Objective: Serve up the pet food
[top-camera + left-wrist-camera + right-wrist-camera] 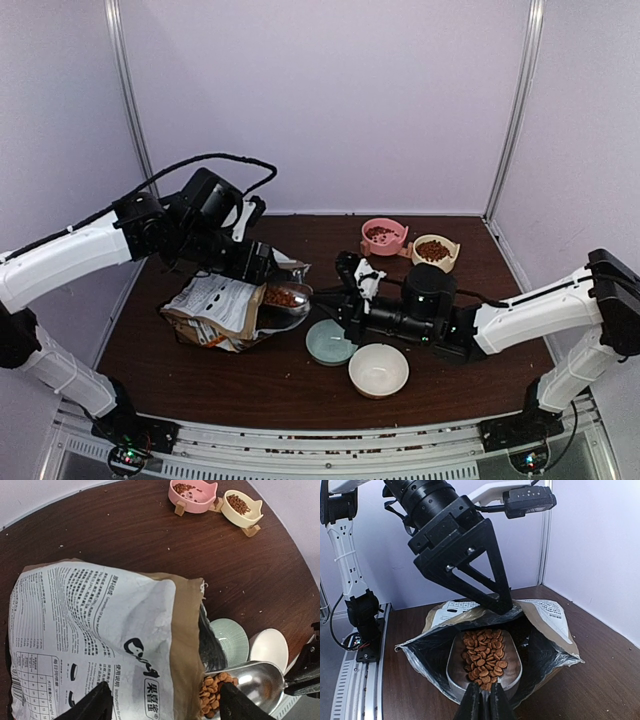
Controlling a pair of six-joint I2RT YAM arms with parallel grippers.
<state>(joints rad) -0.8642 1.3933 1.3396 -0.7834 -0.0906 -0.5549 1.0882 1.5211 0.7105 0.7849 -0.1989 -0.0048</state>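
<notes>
The pet food is a heap of reddish-brown kibble lying in a metal scoop. The scoop sits in the open mouth of the paper bag, which lies on its side. My right gripper is shut on the scoop's handle. In the top view the scoop is at the bag's right end. My left gripper is open wide above the bag, with one finger on the mouth's upper lip. Kibble shows at the scoop's back.
An empty pale green bowl and an empty cream bowl stand right of the bag, under my right arm. A pink bowl and a yellow bowl on wooden stands hold kibble at the back. White walls enclose the table.
</notes>
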